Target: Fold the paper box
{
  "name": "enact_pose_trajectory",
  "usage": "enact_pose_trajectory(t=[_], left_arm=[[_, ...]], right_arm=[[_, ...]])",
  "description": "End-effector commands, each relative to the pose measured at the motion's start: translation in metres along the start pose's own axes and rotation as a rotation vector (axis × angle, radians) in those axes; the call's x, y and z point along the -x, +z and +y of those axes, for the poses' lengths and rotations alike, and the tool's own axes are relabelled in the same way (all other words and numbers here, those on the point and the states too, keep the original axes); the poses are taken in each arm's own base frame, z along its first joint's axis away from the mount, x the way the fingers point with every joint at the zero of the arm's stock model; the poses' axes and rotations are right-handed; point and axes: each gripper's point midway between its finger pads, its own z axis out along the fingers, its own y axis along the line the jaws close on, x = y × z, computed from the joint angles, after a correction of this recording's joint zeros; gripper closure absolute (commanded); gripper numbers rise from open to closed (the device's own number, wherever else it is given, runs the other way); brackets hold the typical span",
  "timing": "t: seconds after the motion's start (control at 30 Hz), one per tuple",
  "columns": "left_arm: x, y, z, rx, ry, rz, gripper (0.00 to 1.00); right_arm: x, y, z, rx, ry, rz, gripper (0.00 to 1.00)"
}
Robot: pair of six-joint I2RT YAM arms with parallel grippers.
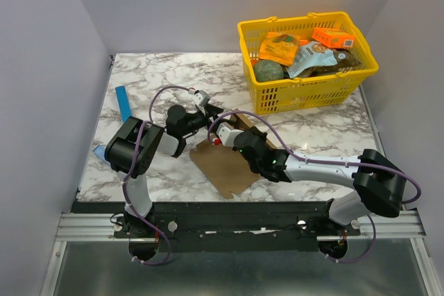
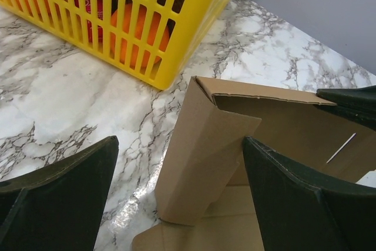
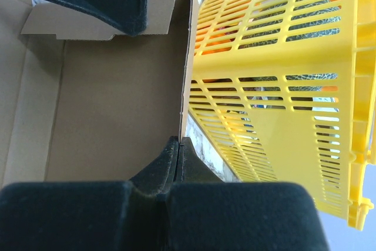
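Left wrist view: the wide-open left fingers [image 2: 59, 204] straddle a raised flap of the plain brown cardboard paper box [image 2: 205, 145] without clamping it. On the other side, the right fingers [image 3: 155, 171] are pinched shut on the edge of an upright box wall. The box's flat sheet lies mid-counter between both arms, one corner near the front edge. A yellow slatted plastic basket [image 1: 309, 95] stands just beyond it, and bare white marble counter [image 1: 152, 81] spreads leftward.

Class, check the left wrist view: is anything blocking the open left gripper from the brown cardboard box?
Nothing visible does. The raised flap of the paper box stands directly before the open left gripper; the yellow basket sits beyond the box, not between them.
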Motion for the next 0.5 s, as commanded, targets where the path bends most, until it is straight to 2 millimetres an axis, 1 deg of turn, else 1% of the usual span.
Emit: enact_pose_trajectory(t=[0.0,0.07,0.1,0.2,0.27,0.33,0.37,0.4,0.47], left_arm=[[0.001,0.010,-0.008,-0.057,0.015,0.010,0.07],[0.001,0.011,-0.008,-0.061,0.015,0.012,0.09],[0.000,0.012,-0.008,-0.062,0.014,0.015,0.12],[-0.001,0.014,-0.009,-0.062,0.012,0.019,0.16],[-0.001,0.016,-0.008,-0.062,0.016,0.020,0.17],[-0.002,0.018,-0.009,-0.063,0.017,0.023,0.20],[-0.002,0.019,-0.010,-0.064,0.020,0.023,0.23],[-0.001,0.019,-0.011,-0.064,0.022,0.023,0.30],[-0.003,0.020,-0.011,-0.060,0.020,0.026,0.36]], right_arm=[[0.009,0.000,0.026,0.089,-0.009,-0.045,0.99],[0.009,0.000,0.027,0.090,-0.010,-0.046,0.99],[0.010,0.000,0.026,0.089,-0.008,-0.047,0.99],[0.011,0.000,0.026,0.090,-0.007,-0.049,0.99],[0.010,0.000,0.027,0.092,-0.009,-0.048,0.99],[0.010,0.001,0.028,0.095,-0.010,-0.047,0.99],[0.011,0.001,0.028,0.095,-0.009,-0.049,0.99],[0.010,0.001,0.029,0.097,-0.011,-0.047,0.99],[0.010,0.002,0.029,0.097,-0.009,-0.047,0.99]])
